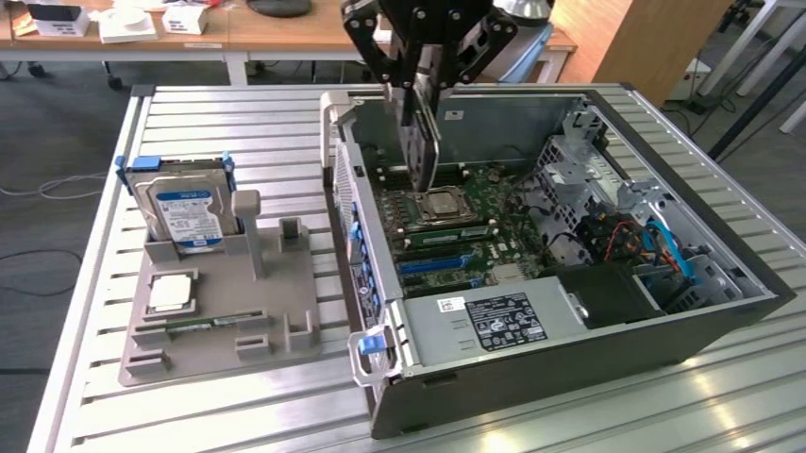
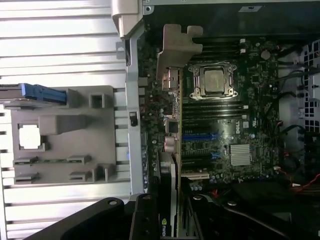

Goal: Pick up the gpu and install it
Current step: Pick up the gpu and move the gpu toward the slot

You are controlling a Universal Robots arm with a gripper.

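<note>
The claw [image 1: 428, 80] is clamped on the top edge of the gpu [image 1: 418, 142], which hangs upright and edge-down above the open computer case [image 1: 567, 396], over the motherboard [image 1: 485, 236] just beside the processor socket [image 1: 444, 203]. In the wrist view the card's metal bracket [image 2: 176, 55] stands near the case's rear wall. On the slatted counter [image 1: 226, 415], to the exterior view's left of the case, a grey holder tray [image 1: 252, 311] carries an upright hard drive [image 1: 187, 212], a processor chip [image 1: 170, 293] and a memory stick [image 1: 202, 324].
</note>
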